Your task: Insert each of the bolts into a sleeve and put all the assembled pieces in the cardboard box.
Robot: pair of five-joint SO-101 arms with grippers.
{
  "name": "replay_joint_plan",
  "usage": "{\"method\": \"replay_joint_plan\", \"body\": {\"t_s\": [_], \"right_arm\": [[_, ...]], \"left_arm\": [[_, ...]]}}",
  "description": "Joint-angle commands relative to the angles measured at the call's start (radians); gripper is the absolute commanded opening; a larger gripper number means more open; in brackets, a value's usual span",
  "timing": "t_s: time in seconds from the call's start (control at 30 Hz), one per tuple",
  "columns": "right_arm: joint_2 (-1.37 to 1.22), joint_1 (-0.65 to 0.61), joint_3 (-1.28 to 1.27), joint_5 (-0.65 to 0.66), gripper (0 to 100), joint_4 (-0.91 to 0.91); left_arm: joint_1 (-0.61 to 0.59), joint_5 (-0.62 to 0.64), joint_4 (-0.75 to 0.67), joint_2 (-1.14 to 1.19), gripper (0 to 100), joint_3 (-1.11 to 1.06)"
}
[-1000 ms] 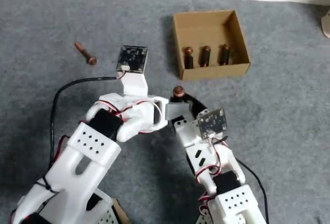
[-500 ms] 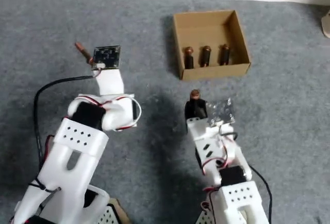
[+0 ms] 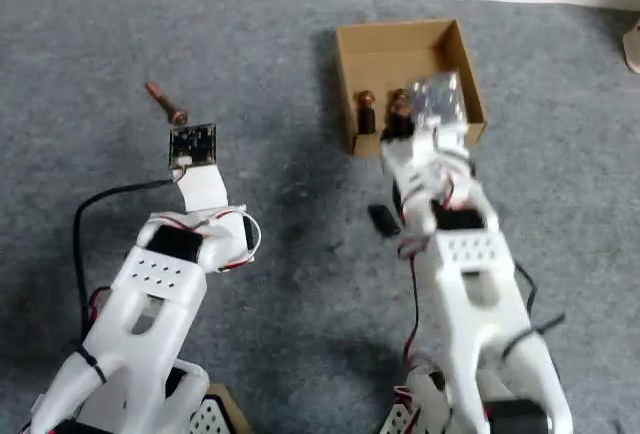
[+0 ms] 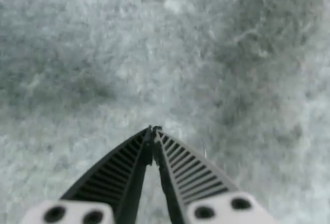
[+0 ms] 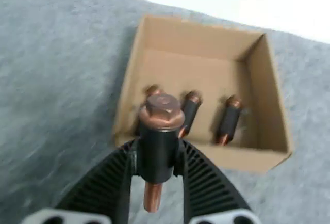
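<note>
**Assembled bolt being held over the near edge of the box**

An assembled piece (image 5: pixel 160 131) is being gripped by the right end effector (image 5: pixel 157 152), whose jaws are being kept closed on the black sleeve at mid-length. The copper-coloured bolt is being carried upright: its head is sitting on the sleeve's top and its tip is sticking out below. The piece is being held just short of the cardboard box (image 5: pixel 206 41), where three finished pieces (image 5: pixel 228 115) are lying side by side.

The left end effector (image 4: pixel 153 130) is being held fully closed on nothing, above the grey desk (image 4: pixel 232 53). A loose bolt (image 3: pixel 166 102) is lying well apart from the box, and a dark item (image 3: pixel 383 219), possibly a sleeve, is lying beside the right arm.

The piece is being judged stiff, smooth and fairly dense for its bulk. Since only the sleeve is being clamped, the bolt is probably being retained by its head alone, so tipping could let it slide out. The sleeve's middle is being judged the best hold.
</note>
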State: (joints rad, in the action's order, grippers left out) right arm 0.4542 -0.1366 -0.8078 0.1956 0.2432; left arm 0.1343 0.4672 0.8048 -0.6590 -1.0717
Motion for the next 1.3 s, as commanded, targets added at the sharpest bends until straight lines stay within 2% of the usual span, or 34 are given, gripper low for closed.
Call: {"method": "replay_joint_plan", "body": {"t_s": [0.0, 0.17, 0.5, 0.73, 0.93, 1.1, 1.27], "right_arm": [[-0.14, 0.051, 0.237, 0.018, 0.5, 0.004], [-0.378, 0.068, 0.453, 0.072, 0.5, 0.053], [-0.794, 0.081, 1.004, 0.081, 0.5, 0.186], [-1.041, 0.097, 1.36, 0.12, 0.5, 0.343], [-1.096, 0.131, 1.403, -0.003, 0.5, 0.401], [-1.099, 0.14, 1.392, -0.011, 0.5, 0.406], [-1.098, 0.136, 1.394, -0.011, 0.5, 0.507]], "left_arm": [[-0.021, 0.002, -0.147, -0.021, 3, -0.045], [-0.021, 0.002, -0.218, -0.021, 3, -0.097], [-0.022, 0.0, -0.218, -0.016, 3, -0.101], [-0.022, 0.0, -0.218, -0.015, 3, -0.101], [-0.022, 0.0, -0.219, -0.013, 3, -0.101], [-0.022, 0.0, -0.219, -0.013, 3, -0.101], [-0.022, 0.0, -0.219, -0.013, 3, -0.101]]}}
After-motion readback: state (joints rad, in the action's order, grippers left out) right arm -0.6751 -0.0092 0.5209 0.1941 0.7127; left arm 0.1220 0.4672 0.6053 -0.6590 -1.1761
